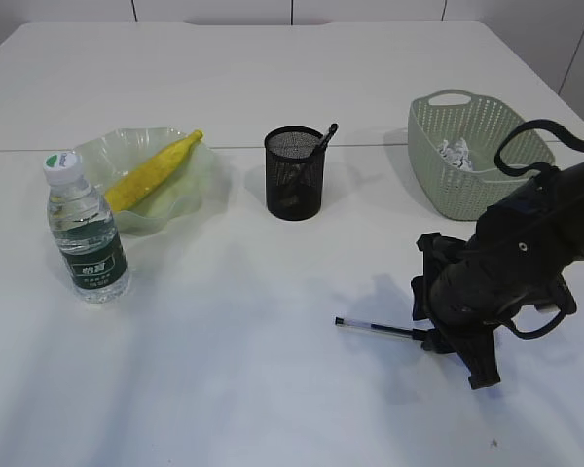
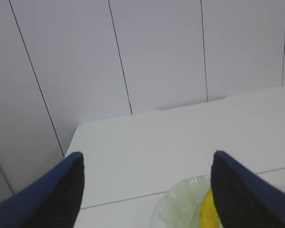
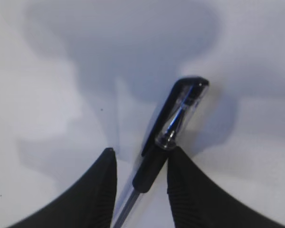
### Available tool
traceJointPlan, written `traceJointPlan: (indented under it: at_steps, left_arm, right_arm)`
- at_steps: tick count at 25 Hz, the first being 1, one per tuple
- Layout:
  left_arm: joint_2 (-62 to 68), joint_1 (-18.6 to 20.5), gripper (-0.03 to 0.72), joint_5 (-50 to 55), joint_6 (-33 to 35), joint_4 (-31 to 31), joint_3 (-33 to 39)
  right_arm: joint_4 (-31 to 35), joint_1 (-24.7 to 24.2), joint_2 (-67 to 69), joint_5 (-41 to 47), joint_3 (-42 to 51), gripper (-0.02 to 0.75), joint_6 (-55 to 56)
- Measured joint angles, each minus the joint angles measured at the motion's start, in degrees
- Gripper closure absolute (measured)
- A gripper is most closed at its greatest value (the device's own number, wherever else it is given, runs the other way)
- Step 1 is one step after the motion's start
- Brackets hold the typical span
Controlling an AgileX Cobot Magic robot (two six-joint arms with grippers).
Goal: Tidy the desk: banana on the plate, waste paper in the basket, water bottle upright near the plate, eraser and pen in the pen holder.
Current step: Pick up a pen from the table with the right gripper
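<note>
The right claw (image 3: 141, 183) is partly closed, its two fingers bracketing a clear-barrelled pen (image 3: 173, 128) with a black cap that lies flat on the white table (image 1: 273, 389). Bare table surrounds it. Only the exterior view shows another pen in the pen holder (image 1: 294, 173). The left claw (image 2: 147, 190) gapes wide and empty high above the table.

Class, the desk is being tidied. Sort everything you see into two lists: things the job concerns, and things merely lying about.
Job:
banana
plate
water bottle
pen holder
basket
waste paper
pen

Lying about:
nothing visible
</note>
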Motion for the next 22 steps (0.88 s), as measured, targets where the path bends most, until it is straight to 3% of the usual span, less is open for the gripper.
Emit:
traceJointPlan:
  at_steps: [12,22]
  left_arm:
    - [0.0,0.0,0.097,2.82,0.0,0.1,0.0]
    - [0.0,0.0,0.097,2.87,0.0,0.18,0.0]
  right_arm:
    - [-10.92,0.0,0.0,1.82,0.0,0.456,0.13]
    - [-12.21,0.0,0.09,2.18,0.0,0.456,4.15]
